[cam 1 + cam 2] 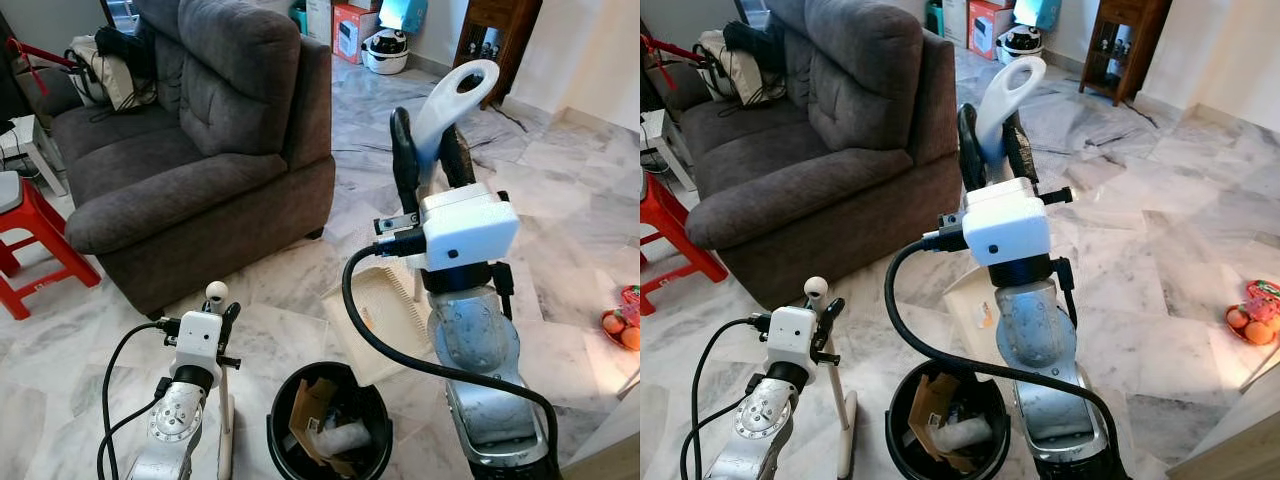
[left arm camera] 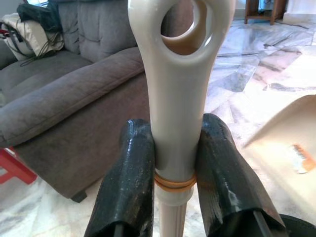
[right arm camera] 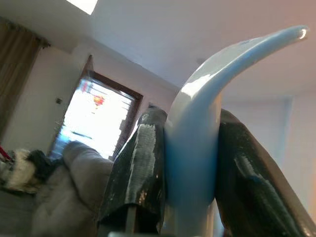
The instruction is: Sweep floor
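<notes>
Marble floor (image 1: 560, 200) fills mid-frame. Right end effector (image 1: 432, 150) clamps the white looped dustpan handle (image 1: 455, 100); left end effector (image 2: 173, 182) clamps the cream broom handle (image 2: 173, 98). Black round bin (image 1: 330, 425) holds debris, lower centre; a scrap remains in the cream dustpan tray (image 1: 385, 310), so emptying seems unfinished.

Your right arm (image 1: 478, 350) hid part of the dustpan (image 1: 385, 305); the fruit (image 1: 622, 325) was cut off at the edge.
</notes>
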`<state>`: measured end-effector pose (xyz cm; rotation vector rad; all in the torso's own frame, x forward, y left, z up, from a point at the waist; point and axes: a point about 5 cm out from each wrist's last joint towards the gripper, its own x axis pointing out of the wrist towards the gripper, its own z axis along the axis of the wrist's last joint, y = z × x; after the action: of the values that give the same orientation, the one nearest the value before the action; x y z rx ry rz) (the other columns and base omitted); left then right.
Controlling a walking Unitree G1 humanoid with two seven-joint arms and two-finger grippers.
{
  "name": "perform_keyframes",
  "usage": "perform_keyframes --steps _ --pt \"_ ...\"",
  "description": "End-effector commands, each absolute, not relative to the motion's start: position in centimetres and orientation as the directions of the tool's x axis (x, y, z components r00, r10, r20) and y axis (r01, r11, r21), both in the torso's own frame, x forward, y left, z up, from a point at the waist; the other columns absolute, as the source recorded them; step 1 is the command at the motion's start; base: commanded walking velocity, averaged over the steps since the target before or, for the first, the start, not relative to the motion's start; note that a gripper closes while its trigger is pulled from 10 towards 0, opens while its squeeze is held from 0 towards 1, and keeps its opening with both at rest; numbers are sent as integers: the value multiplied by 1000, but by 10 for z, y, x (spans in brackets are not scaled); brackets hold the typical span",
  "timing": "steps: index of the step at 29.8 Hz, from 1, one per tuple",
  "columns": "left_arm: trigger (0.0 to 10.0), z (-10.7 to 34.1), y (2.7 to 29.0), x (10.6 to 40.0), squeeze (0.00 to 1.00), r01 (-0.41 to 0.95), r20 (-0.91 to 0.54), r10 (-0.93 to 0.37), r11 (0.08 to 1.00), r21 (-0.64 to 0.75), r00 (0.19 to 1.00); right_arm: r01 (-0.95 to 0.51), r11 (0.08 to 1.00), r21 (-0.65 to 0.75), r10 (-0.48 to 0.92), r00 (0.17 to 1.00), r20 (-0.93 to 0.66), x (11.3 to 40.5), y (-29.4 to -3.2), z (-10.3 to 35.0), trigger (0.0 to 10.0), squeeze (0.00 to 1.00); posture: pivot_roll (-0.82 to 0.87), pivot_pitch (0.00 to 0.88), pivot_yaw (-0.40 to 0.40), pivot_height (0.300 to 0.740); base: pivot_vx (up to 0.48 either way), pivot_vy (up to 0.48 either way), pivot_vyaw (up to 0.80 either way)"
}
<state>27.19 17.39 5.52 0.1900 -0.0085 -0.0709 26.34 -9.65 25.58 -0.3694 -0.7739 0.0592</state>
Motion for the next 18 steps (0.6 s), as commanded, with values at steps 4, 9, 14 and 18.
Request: perform_keyframes --steps 4,9,14,18 --pt "10000 60 172 274 0 76 30 -84 975 207 996 176 919 -352 112 741 662 277 -113 246 10000 0 108 2 43 740 0 0 0" --pt "10000 60 172 274 0 75 29 -83 976 206 996 205 919 -337 40 801 598 289 -122 223 10000 0 110 4 44 740 0 0 0" --pt "10000 60 172 274 0 77 30 -85 976 205 996 225 906 -359 18 825 565 295 -127 202 10000 0 115 7 44 740 0 0 0" --pt "10000 60 172 273 0 80 30 -88 976 203 996 258 898 -357 -31 846 532 299 -137 186 10000 0 113 10 44 740 0 0 0"
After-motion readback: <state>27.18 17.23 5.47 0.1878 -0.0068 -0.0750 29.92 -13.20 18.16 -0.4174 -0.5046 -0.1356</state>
